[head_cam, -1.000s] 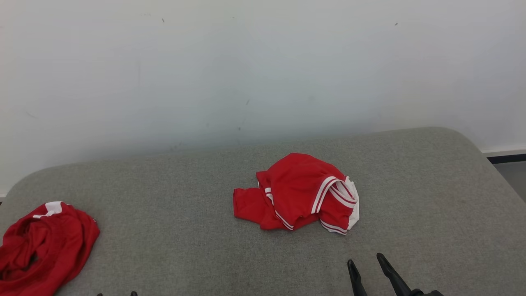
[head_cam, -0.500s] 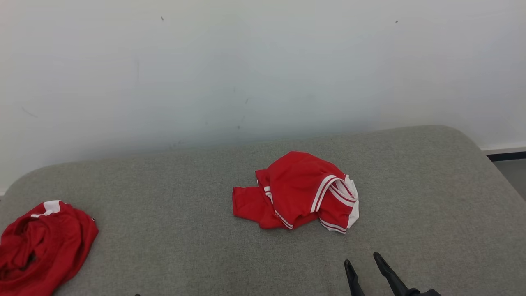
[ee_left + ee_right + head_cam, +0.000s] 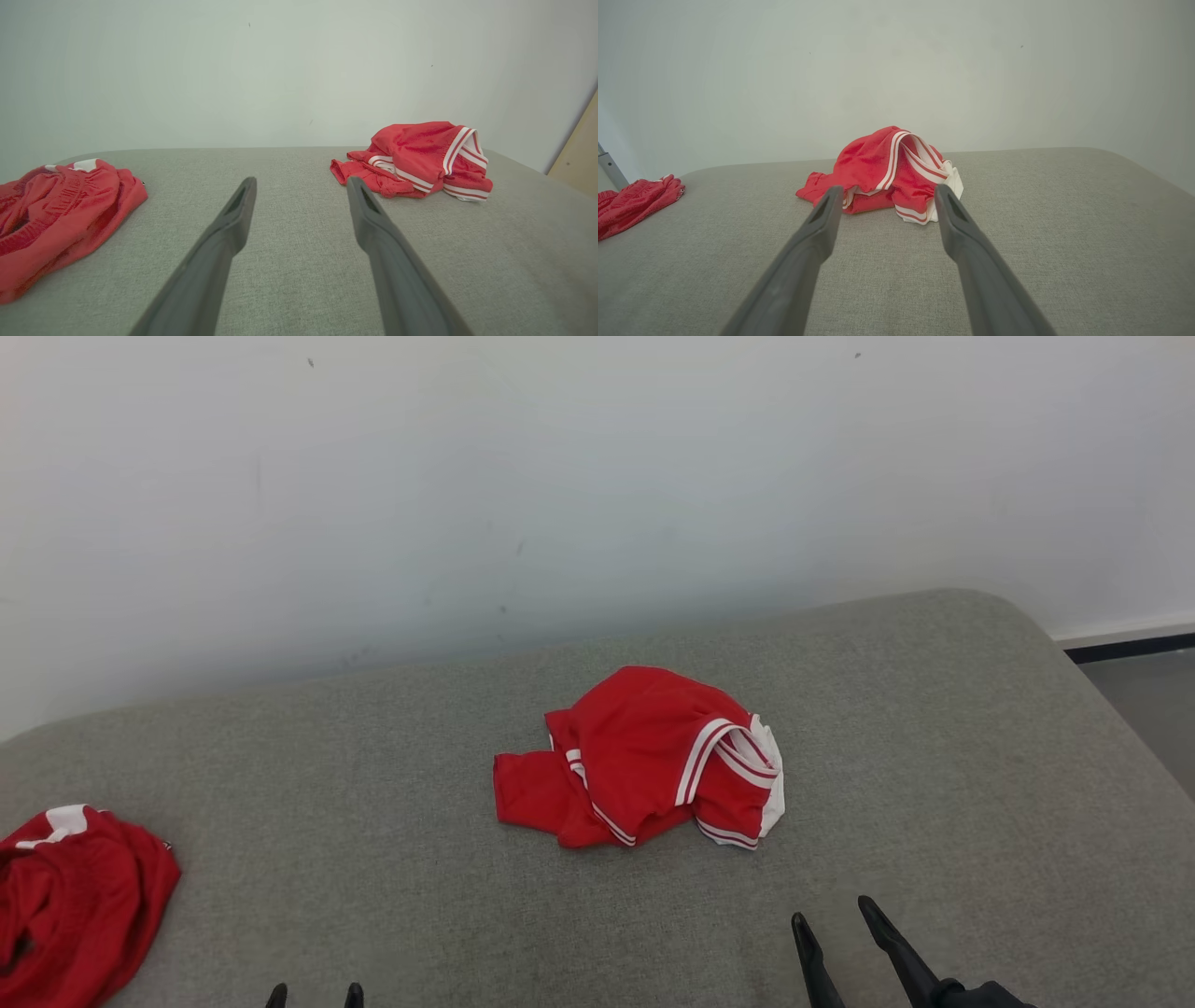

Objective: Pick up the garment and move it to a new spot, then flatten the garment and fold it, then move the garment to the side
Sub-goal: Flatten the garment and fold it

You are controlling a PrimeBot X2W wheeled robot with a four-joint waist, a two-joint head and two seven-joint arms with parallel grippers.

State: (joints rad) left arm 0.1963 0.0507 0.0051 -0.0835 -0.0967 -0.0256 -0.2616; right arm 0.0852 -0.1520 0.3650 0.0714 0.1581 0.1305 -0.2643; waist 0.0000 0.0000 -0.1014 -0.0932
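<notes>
Two red heaps on a grey woven tabletop (image 3: pixel 934 756) with rounded corners, white wall (image 3: pixel 560 476) behind. Spare red cloth (image 3: pixel 75 896) lies crumpled at the 8 o'clock edge, well apart. Garment (image 3: pixel 644 756) is bunched mid-tabletop: smooth red jersey, white-striped trim, white lining at its 3 o'clock. Left gripper (image 3: pixel 315 987) and right gripper (image 3: pixel 830 908) are both spread and hold nothing, the right at the garment's 5 o'clock.

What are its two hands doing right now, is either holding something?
Left hand: open, holding nothing.
Right hand: open, holding nothing; it points at the garment without touching it.
</notes>
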